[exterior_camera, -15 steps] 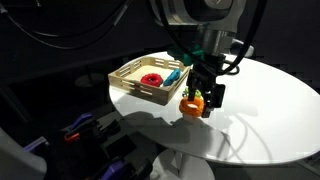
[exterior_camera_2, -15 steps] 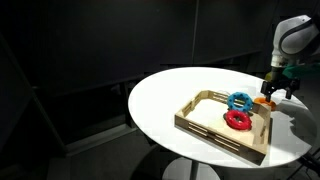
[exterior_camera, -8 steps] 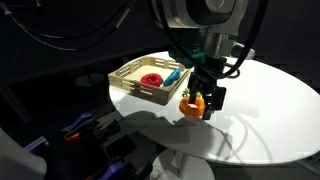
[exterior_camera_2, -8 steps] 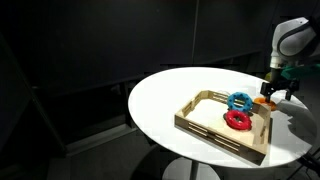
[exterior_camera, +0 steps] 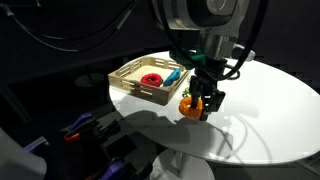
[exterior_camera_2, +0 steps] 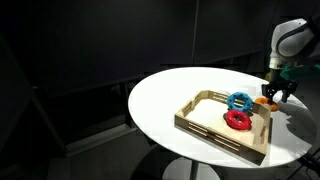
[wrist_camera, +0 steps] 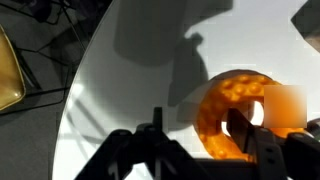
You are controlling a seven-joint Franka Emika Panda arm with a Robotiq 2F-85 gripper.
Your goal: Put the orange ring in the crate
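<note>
The pincer [exterior_camera: 203,102] of the Panda arm [exterior_camera: 205,40] is closing on the orange ring [exterior_camera: 189,105], not yet holding it by its thick band. The ring rests at the fingertips, on the white round counter [exterior_camera: 270,110]. In the wrist view the orange ring [wrist_camera: 232,115] fills the right part of the frame. A dark finger [wrist_camera: 245,128] crosses its hole, and pale counter lies all around it. The ring is outside the crate [exterior_camera: 128,84], just beside one of its corners, on the side that faces the middle of the counter. In an exterior view it shows past the far corner of the crate [exterior_camera_2: 205,127], near the counter's edge, with the pincer [exterior_camera_2: 272,97] above it. The crate is a shallow tan tray with low slotted walls, set flat and close to the counter's edge, with a strip of white rim showing beyond it. Two rings lie inside it, the red ring [exterior_camera: 151,78] and a blue ring [exterior_camera: 172,75]. In an exterior view the red ring [exterior_camera_2: 237,120] lies nearer the middle of the tray and the blue ring [exterior_camera_2: 240,101] touches it, closer to the wall that faces the orange ring. A corner of the crate [wrist_camera: 8,70] shows at the upper right edge of the wrist view, apart from the orange ring.
</note>
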